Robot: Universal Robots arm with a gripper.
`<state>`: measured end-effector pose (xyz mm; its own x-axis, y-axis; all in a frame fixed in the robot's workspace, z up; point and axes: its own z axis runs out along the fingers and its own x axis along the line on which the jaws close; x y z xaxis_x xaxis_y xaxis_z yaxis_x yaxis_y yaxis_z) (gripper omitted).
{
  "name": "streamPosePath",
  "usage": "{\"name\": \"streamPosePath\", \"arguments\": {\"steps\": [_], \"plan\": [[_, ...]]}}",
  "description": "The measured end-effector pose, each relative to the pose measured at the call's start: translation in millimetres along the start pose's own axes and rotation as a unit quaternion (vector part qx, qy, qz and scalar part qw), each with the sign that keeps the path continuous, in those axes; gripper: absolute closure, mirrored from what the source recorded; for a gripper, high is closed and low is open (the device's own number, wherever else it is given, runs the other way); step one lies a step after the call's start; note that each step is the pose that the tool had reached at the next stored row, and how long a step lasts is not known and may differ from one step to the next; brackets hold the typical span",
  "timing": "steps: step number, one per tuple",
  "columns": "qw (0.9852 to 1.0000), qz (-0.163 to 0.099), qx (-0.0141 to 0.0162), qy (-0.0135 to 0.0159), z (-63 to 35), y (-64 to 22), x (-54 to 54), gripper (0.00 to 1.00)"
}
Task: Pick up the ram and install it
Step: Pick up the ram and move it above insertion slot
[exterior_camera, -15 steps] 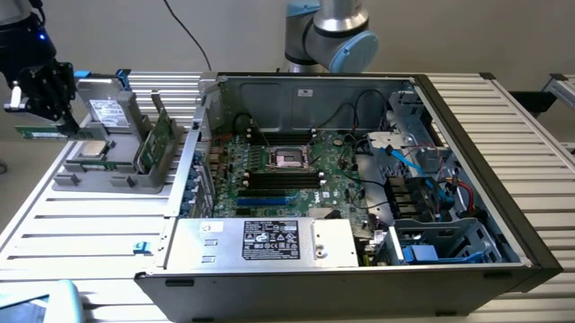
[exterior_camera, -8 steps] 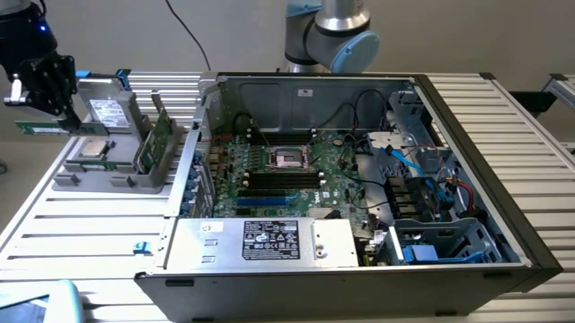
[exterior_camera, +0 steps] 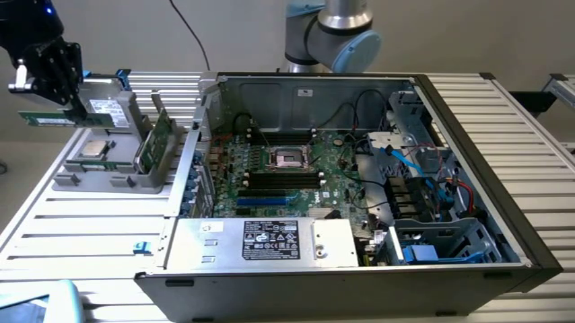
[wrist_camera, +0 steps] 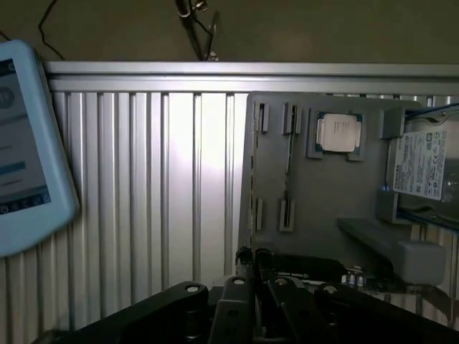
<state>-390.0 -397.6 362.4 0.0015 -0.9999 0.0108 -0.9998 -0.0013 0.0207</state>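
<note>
The gripper (exterior_camera: 56, 104) is pinched narrow on the ram (exterior_camera: 40, 119). It holds the stick level by its long edge, up in the air. Just beneath and beside it sits the grey tray (exterior_camera: 108, 180), which the ram does not touch. On the tray are the processor (exterior_camera: 91, 149), a hard drive (exterior_camera: 106, 108) and a green card (exterior_camera: 158, 142) standing on edge. A tablet (wrist_camera: 29, 143) lies on the slatted table in the exterior view's near left corner.

Well apart from the gripper, toward the exterior view's right, is the open case (exterior_camera: 467, 128). Its black memory slots (exterior_camera: 283, 178) lie near the middle of the board, beside the empty socket (exterior_camera: 290, 158).

The pick-up looks done and the carry is the step in hand. Installing would need the stick parallel to a slot, centred over it and pressed straight down, clear of the case wall and cables.
</note>
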Motion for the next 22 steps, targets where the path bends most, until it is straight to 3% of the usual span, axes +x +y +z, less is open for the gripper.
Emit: {"name": "streamPosePath", "arguments": {"steps": [11, 22], "plan": [[1.0000, 0.000, -0.0007, 0.0000, -28.9, -37.0, 2.8, 0.86], [1.0000, 0.000, -0.0008, 0.0000, -41.1, -86.5, 3.4, 0.86]]}}
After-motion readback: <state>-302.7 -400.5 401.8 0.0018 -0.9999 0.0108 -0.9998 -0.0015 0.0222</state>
